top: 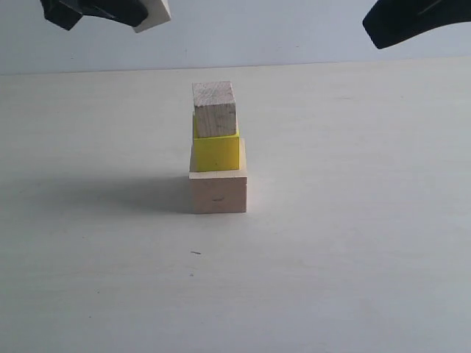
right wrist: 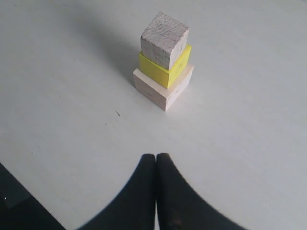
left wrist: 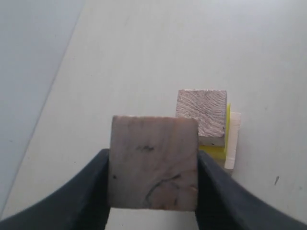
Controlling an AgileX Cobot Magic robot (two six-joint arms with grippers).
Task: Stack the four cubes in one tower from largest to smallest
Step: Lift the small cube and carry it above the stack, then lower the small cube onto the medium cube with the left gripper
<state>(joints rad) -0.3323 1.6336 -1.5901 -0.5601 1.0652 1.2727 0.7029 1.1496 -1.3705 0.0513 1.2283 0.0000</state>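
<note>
- Closest to us, the smallest pale wood cube point(left wrist: 153, 163) is clamped between the left fingers point(left wrist: 93, 191), one black finger pressed against each side face. It is held up in the air, clear of the table point(left wrist: 144, 57).
- Our right fingers point(right wrist: 151, 187) are pressed together tip to tip with nothing between them, hanging over bare table.
- Ahead of both pairs of fingers, and well apart from them, stands the tower point(right wrist: 164, 67), three cubes high.
- Its base is the large pale wood cube point(top: 218, 193), resting flat on the table.
- On that base we see the bright yellow cube point(top: 215, 153), upright and touching it.
- On the yellow one sits the brownish wood cube point(top: 214, 109), its grainy top face bare.
- From the left fingers, the tower lies beyond and off to one side, so the held cube is not over it.
</note>
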